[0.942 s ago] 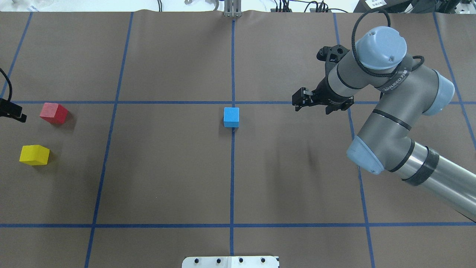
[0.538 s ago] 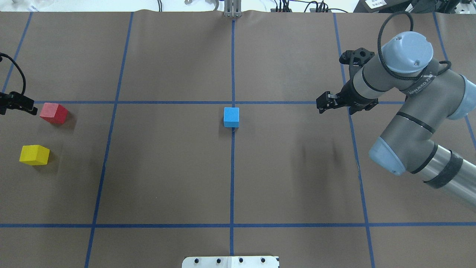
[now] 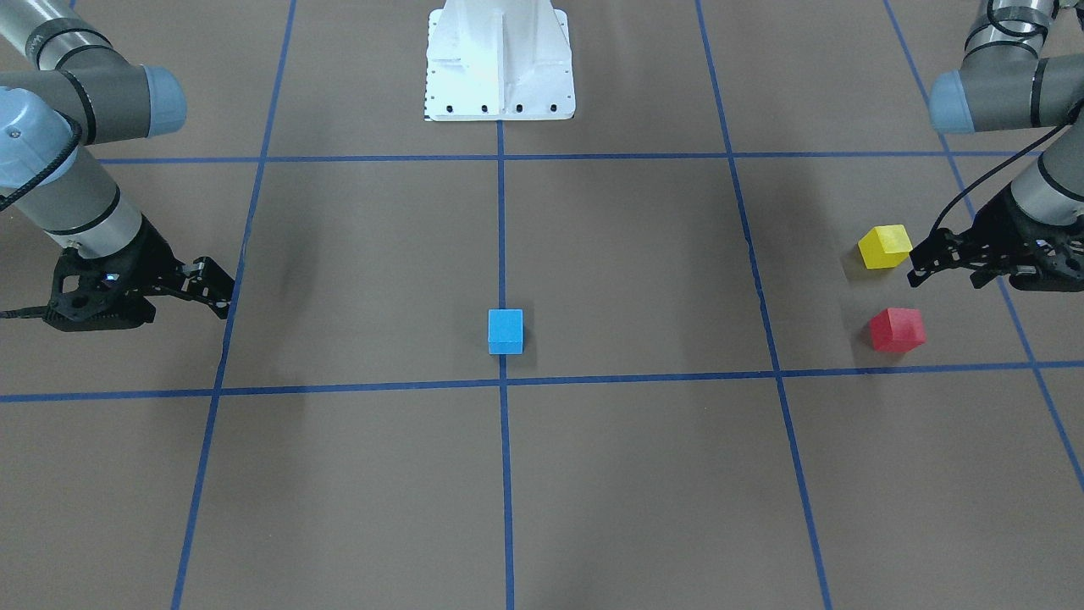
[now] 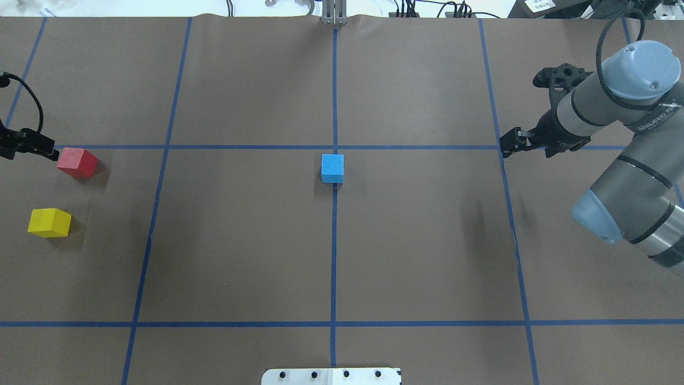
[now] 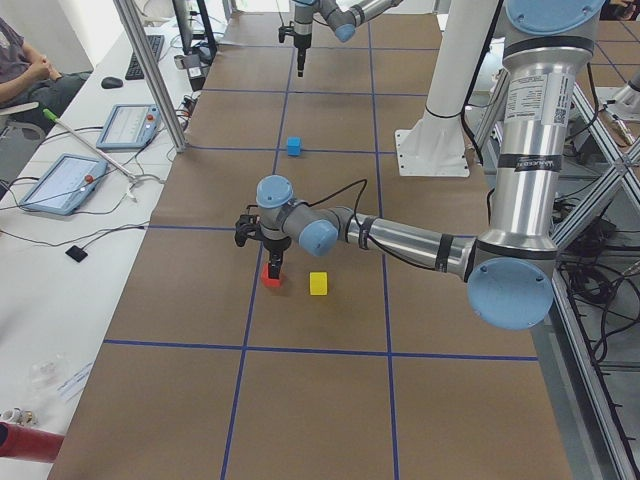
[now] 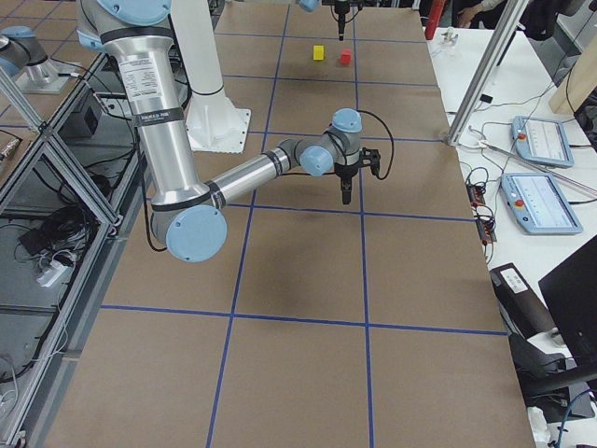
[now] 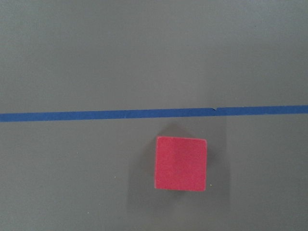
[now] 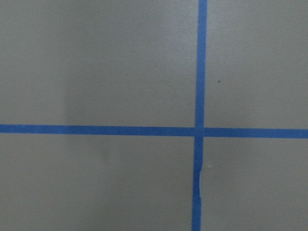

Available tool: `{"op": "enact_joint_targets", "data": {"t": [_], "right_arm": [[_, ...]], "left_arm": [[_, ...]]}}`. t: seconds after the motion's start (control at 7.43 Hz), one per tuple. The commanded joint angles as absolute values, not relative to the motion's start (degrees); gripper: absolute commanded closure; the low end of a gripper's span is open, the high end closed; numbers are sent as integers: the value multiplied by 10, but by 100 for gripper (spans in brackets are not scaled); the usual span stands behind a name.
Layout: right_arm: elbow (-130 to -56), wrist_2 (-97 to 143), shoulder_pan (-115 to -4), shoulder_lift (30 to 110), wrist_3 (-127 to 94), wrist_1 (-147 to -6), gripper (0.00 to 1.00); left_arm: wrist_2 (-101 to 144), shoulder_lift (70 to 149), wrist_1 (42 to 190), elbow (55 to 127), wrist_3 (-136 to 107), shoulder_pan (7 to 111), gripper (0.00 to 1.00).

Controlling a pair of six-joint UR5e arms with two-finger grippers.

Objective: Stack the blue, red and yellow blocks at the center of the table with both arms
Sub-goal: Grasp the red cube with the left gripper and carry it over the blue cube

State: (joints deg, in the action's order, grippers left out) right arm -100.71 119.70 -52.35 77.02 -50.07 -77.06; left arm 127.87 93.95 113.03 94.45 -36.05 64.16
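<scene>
The blue block [image 4: 332,167] sits on the table's centre line, alone. The red block [image 4: 77,162] and the yellow block [image 4: 49,222] lie apart at the far left. My left gripper [image 4: 52,154] hovers just left of the red block, open and empty; it also shows in the front view [image 3: 921,263], just right of the yellow block [image 3: 885,246] and the red block [image 3: 898,329]. The left wrist view shows the red block [image 7: 180,163] below a blue tape line, with no fingers in view. My right gripper [image 4: 506,147] is open and empty, far right of the blue block.
Blue tape lines [image 4: 334,240] grid the brown table. The robot's white base plate [image 4: 331,376] sits at the near edge. The right wrist view shows only a tape crossing [image 8: 199,131]. An operator [image 5: 25,70] sits beyond the far side.
My right arm has drawn back to the right, away from the blue block. My left gripper has come in from the left edge toward the red block. The blocks have not moved.
</scene>
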Motion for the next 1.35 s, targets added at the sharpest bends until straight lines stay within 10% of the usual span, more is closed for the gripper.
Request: {"op": "enact_joint_targets", "data": {"t": [0.0, 0.67, 0.81, 0.94, 1.21], "right_arm": [[-1007, 1231, -547, 831, -493, -703, 1], [-1003, 1235, -548, 872, -495, -637, 1], [-1003, 1235, -548, 872, -495, -637, 1], [-1003, 1235, -548, 872, -495, -637, 1], [-1003, 1234, -548, 871, -495, -637, 1]], "left_arm": [[1278, 979, 1225, 846, -361, 630, 0], [1232, 986, 1254, 817, -367, 578, 3], [1232, 987, 1254, 817, -367, 578, 34], [1233, 993, 1252, 817, -368, 578, 95], [1239, 1019, 1244, 810, -369, 578, 100]]}}
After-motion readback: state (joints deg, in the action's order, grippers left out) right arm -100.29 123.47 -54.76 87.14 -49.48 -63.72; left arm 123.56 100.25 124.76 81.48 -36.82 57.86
